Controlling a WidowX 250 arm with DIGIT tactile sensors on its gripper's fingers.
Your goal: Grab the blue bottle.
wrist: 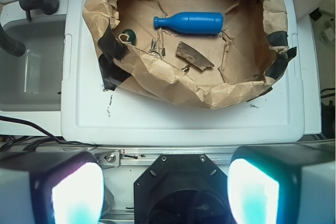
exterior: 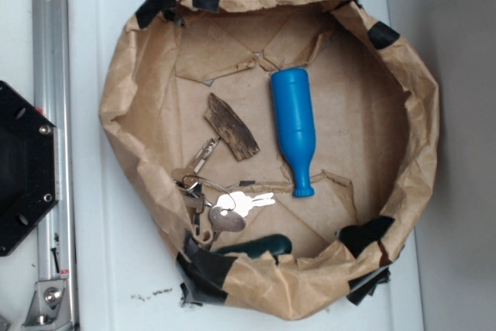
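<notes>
The blue bottle (exterior: 294,128) lies on its side on the floor of a brown paper-lined basket (exterior: 124,75), neck toward the near rim. In the wrist view the bottle (wrist: 190,23) lies near the basket's far side, neck to the left. My gripper (wrist: 165,190) is open, its two glowing pads (wrist: 79,195) wide apart at the bottom of the wrist view. It is high above the robot base, far short of the basket and bottle. The gripper does not show in the exterior view.
In the basket lie a bunch of keys (exterior: 225,207), a dark piece of bark (exterior: 232,128) and a dark green rounded object (exterior: 256,246). The basket (wrist: 173,85) sits on a white lid (wrist: 184,121). A black base plate (exterior: 19,168) and metal rail (exterior: 48,114) stand left.
</notes>
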